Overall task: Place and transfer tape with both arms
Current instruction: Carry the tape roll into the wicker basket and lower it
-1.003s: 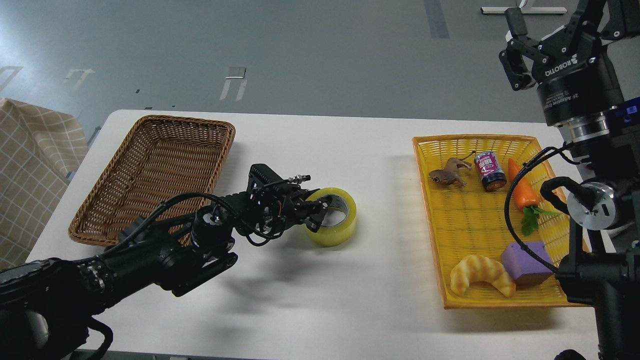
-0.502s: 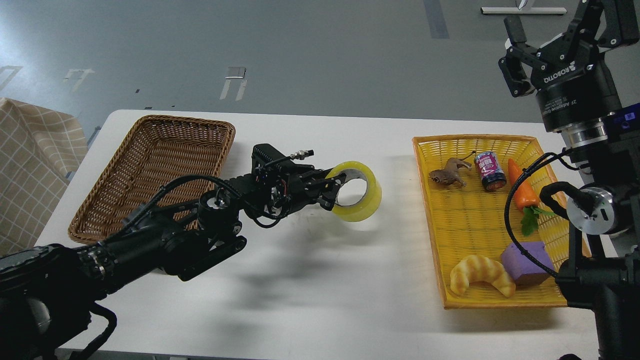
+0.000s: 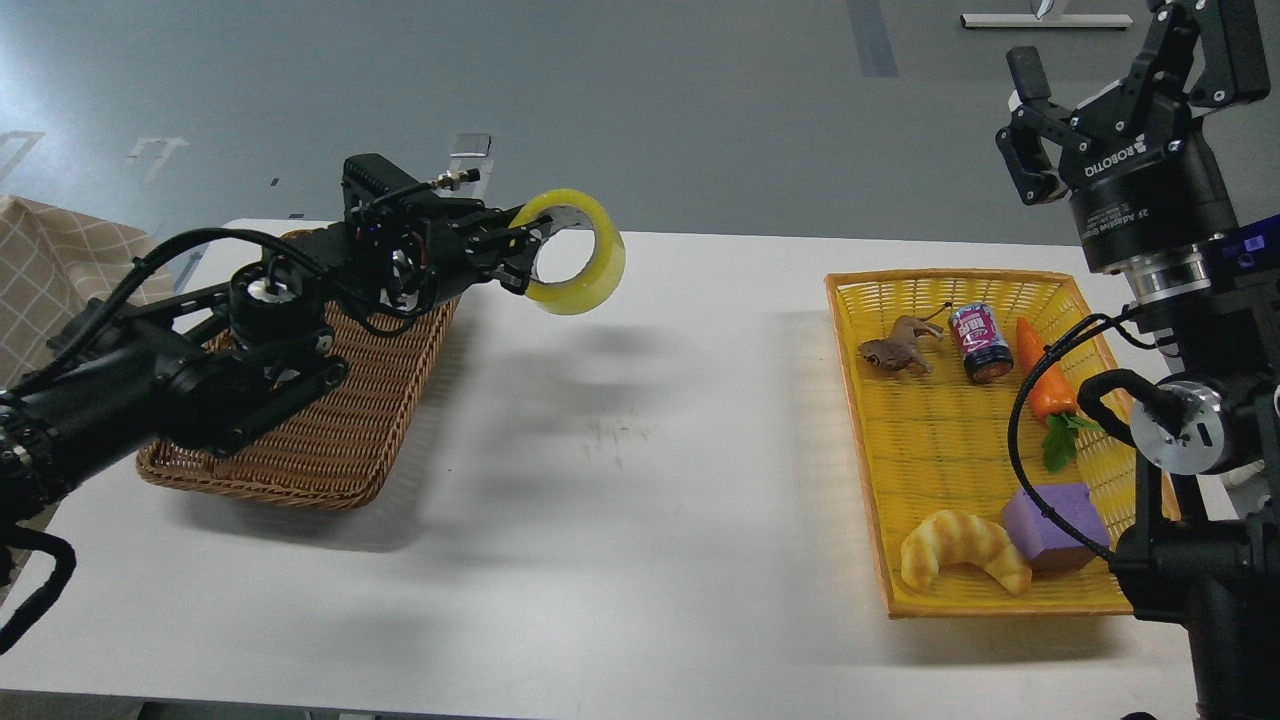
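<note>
The tape [image 3: 590,268], a translucent yellow roll with a grey-white core, hangs in the air above the white table [image 3: 640,480], just right of the brown wicker basket [image 3: 310,390]. My left gripper [image 3: 524,252] is shut on the roll's left wall, one finger inside the core. My left arm reaches across the basket from the left. My right gripper [image 3: 1032,125] is raised at the top right above the yellow basket [image 3: 960,440]; its fingers are spread apart and hold nothing.
The yellow basket holds a toy croissant [image 3: 962,548], a purple block [image 3: 1055,524], a toy carrot [image 3: 1045,385], a small can [image 3: 980,342] and a brown toy animal [image 3: 898,347]. A checked cloth [image 3: 55,290] lies at the left edge.
My left gripper has lifted the tape off the table and carried it up and to the left, to the brown basket's right rim. My right arm has barely moved.
</note>
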